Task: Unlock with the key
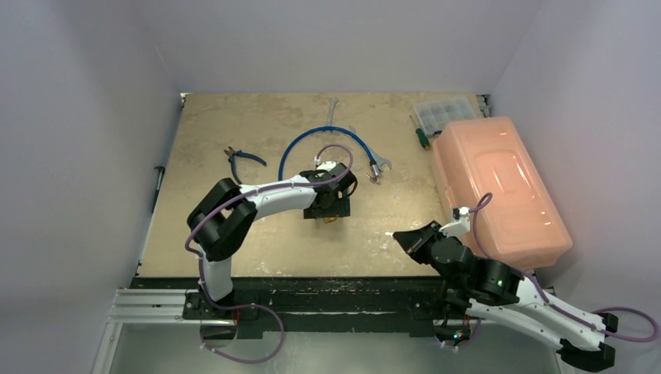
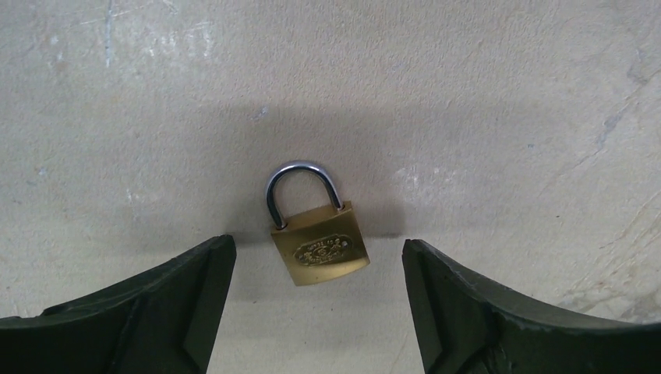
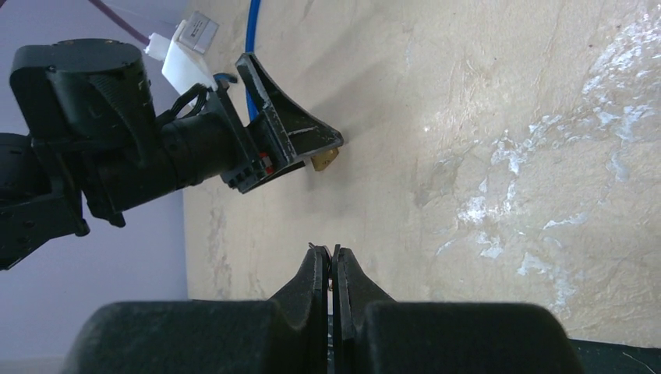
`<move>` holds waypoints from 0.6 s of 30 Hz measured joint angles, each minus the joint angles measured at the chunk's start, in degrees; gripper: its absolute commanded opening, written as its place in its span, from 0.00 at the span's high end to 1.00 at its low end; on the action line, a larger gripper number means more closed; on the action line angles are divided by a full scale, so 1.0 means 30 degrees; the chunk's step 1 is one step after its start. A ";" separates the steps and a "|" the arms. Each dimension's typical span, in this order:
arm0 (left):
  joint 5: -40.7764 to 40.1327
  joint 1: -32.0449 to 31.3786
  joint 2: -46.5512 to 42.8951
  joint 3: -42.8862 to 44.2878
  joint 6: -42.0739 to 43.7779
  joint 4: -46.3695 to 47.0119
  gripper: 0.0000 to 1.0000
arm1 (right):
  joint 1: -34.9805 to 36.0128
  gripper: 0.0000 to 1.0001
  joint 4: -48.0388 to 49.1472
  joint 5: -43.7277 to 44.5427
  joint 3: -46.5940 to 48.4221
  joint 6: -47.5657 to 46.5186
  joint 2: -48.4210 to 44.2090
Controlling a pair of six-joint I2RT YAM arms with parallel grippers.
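Left claw (image 1: pixel 331 207) wide, padlock (image 2: pixel 319 249) flat between its fingers, shackle pointing away from it. Right claw (image 3: pixel 331 257) pinched shut, well apart to the right. Key too small to spot, possibly in that pinch.

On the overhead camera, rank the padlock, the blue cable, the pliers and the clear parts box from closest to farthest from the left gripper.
From the left gripper:
1. Padlock, just off its open fingertips.
2. Blue cable, looping behind it.
3. Pliers, off to the left.
4. Clear parts box, far right corner.
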 measured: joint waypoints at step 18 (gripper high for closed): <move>-0.0758 0.0226 0.1326 0.1202 0.0044 -0.1078 0.40 | 0.0000 1.00 -0.0998 -0.0036 0.0000 -0.0022 -0.1632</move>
